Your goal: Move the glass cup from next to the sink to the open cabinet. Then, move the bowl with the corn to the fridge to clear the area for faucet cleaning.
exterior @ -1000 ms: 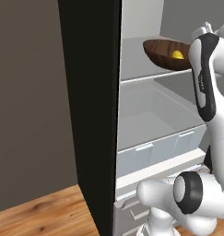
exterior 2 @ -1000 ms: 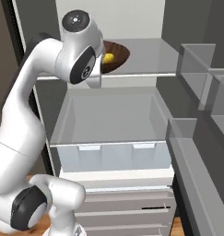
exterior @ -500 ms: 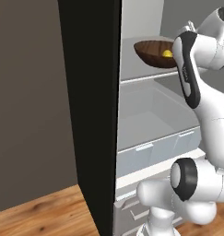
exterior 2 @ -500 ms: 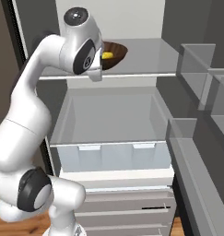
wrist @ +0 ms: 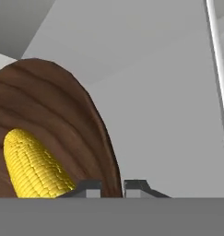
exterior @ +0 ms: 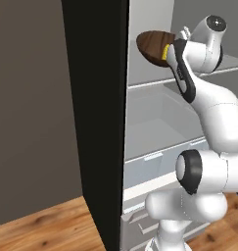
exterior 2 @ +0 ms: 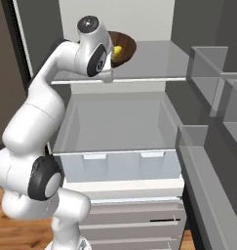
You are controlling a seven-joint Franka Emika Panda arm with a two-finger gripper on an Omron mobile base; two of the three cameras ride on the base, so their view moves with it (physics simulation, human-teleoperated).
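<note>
Your claw (wrist: 112, 186) is pinching the rim of the bowl (wrist: 53, 124): in the hand view one dark fingertip sits inside the wooden wall and the other just outside it, with only the thin rim between them. That edge grip is why the bowl hangs off to one side of the claw rather than sitting square beneath it, and why you should judge the hold as narrow and easy to twist.

The corn (wrist: 32, 166) lies inside the bowl, just beside the inner fingertip and resting against the curved wooden wall. It sits low in the hollow, so the wall is what keeps it from rolling out while the bowl is carried. In the hand view the bowl looks tipped, but that camera rolls with the hand, so I cannot tell you the true tilt from it.

From the right base view, the bowl (exterior 2: 121, 48) is beyond the claw, over the fridge's upper shelf (exterior 2: 154, 63) and at the shelf's near left part. Whether its base touches the shelf yet, I cannot tell. The fridge (exterior: 98, 122) stands open, its black side wall to the left of the arm in the left base view.

By my reckoning you are at the placing step of the second half of the task.

Count: one bowl, one cob of corn, one claw, one upper shelf, and one pale drawer (exterior 2: 120, 163) well below the claw.
</note>
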